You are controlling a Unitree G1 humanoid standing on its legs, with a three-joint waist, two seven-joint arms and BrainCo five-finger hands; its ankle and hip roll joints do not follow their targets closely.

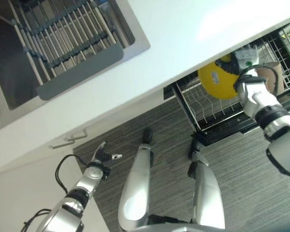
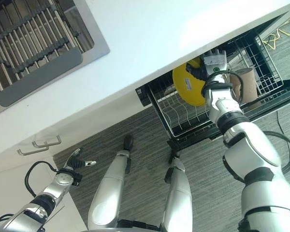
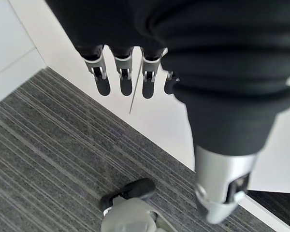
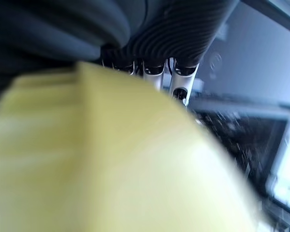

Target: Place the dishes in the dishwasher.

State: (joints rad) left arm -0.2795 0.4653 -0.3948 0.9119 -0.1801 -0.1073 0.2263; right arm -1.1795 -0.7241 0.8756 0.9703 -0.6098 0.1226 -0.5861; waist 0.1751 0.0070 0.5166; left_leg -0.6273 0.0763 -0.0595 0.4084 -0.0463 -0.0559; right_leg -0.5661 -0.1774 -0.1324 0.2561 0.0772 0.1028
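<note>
Overhead, the white countertop (image 1: 183, 43) overhangs the pulled-out dishwasher rack (image 2: 183, 118); its edge hides the rack's far part, leaving only a narrow gap for entry. The rack's near rim borders grey striped floor (image 1: 164, 121), which lies open between rack and cabinet front (image 1: 19, 193).

Right hand (image 2: 213, 60): extended into the rack beneath the counter edge, fingers curled around a yellow plate (image 2: 188, 87), which is held tilted above the wire tines. A brown cup (image 2: 246, 82) sits in the rack just right of the wrist.

Left hand (image 1: 104, 155): hangs low at the left beside the cabinet, fingers straight and relaxed, holding nothing.

A grey dish rack (image 1: 63, 38) occupies the sink (image 1: 135, 46) at far left.
</note>
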